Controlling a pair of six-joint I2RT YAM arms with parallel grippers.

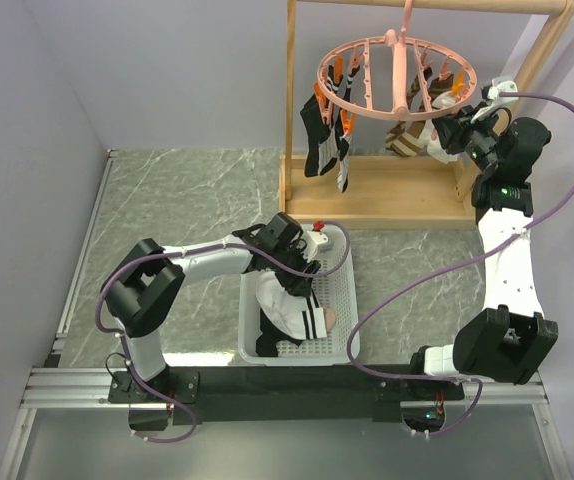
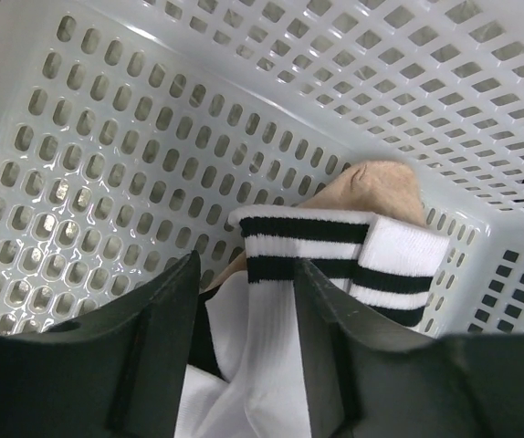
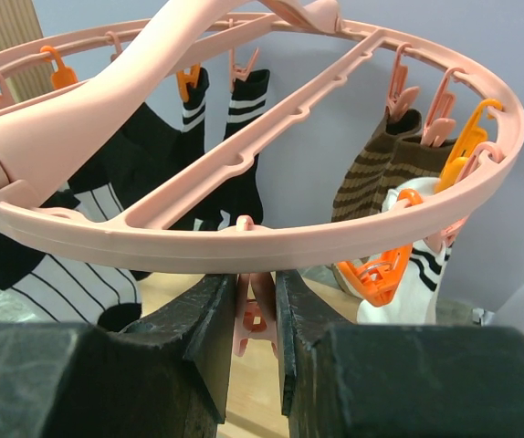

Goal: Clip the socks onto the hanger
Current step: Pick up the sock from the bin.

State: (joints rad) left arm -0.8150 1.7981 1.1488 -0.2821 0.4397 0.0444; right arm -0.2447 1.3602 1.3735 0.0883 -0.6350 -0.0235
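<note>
Black fingers [image 2: 152,338] of the left gripper [image 2: 246,274] stand partly apart on either side of a white sock [image 2: 308,242] with black cuff bands. The fabric fills the gap between them, but whether it is pinched cannot be told. Just beside this sock lie a second banded white sock [image 2: 399,265] and a tan sock [image 2: 376,187]. All three rest on the perforated floor of a white plastic basket [image 2: 107,182], which surrounds the gripper on every side. In the overhead view the basket sits on the grey marbled table [image 1: 187,190] between the two arm bases, with the left arm bent over its rim.

The right gripper [image 3: 255,283] is clamped tight on a pink clip [image 3: 253,319] that hangs below the near rim of the hanger [image 3: 244,237]. The rim crosses directly above the fingertips. Beyond it, black striped socks [image 3: 235,137] hang from clips on the far side, and brown striped socks [image 3: 381,173] hang to the right. A white sock [image 3: 408,283] sits below an orange clip [image 3: 381,269], close to the gripper's right finger.

The hanger is suspended from the top bar of a light wooden rack [image 1: 367,190] at the table's far edge, well apart from the basket.
</note>
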